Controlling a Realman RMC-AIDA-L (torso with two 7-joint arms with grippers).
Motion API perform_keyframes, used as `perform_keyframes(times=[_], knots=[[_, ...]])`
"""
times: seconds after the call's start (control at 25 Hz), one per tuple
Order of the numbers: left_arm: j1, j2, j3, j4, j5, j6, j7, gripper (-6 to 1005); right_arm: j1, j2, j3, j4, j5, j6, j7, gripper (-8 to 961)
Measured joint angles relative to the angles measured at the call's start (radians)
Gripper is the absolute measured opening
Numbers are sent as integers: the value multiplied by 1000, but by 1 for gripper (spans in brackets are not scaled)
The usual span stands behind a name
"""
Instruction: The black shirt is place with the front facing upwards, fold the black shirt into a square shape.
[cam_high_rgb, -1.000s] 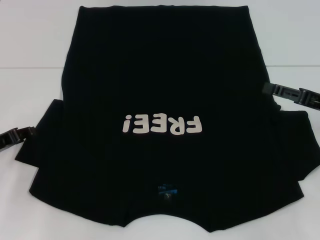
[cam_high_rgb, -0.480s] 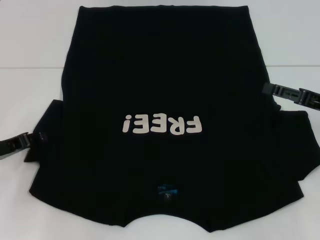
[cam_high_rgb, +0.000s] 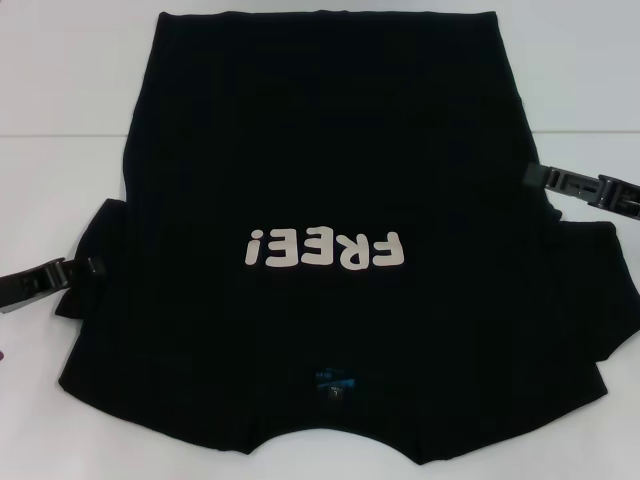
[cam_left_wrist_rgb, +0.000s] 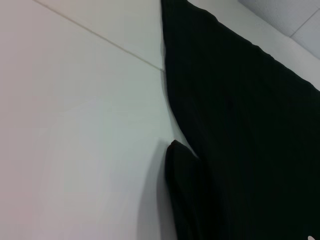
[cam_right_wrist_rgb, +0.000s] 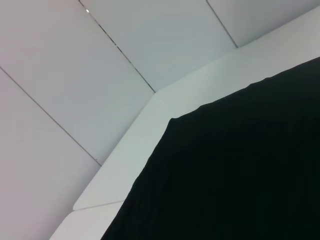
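Two black grippers reach in from opposite sides of a large black cloth T-shirt (cam_high_rgb: 320, 250) that lies flat on a white table (cam_high_rgb: 70, 90). At about nine o'clock in the head view, the left gripper (cam_high_rgb: 88, 268) touches the edge of the shirt's left sleeve (cam_high_rgb: 95, 240); its fingers are partly open on the sleeve cloth, which is bunched and pulled in toward the body of the shirt. At about three o'clock, the right gripper (cam_high_rgb: 545, 178) meets the shirt's edge just above the right sleeve (cam_high_rgb: 590, 290); whether its fingers are spread or pinching cannot be told, since the tips merge with the dark cloth.

The shirt fills most of the table, front side up, with its collar at six o'clock, nearest the robot, and its hem at twelve o'clock. Cream block letters (cam_high_rgb: 325, 250) reading "FREE!" sit near the centre, upside down from the robot's side. A small blue neck label (cam_high_rgb: 335, 381) shows just inside the collar. The right sleeve lies spread out flat.

The left wrist view shows the shirt's side edge and a raised fold of black sleeve cloth (cam_left_wrist_rgb: 187, 190) against the white tabletop. The right wrist view shows a corner of black cloth (cam_right_wrist_rgb: 230, 170) on the white surface.
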Motion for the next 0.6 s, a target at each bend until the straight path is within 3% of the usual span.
perform_keyframes(times=[0.48,0.6], knots=[[-5,-4,8,13,9,-14,-11,466,-2,0,8,0,1,-8,0,769],[-4,-6,22,15,19,-20,-13,317,-4,0,9,0,1,-9,0,769]])
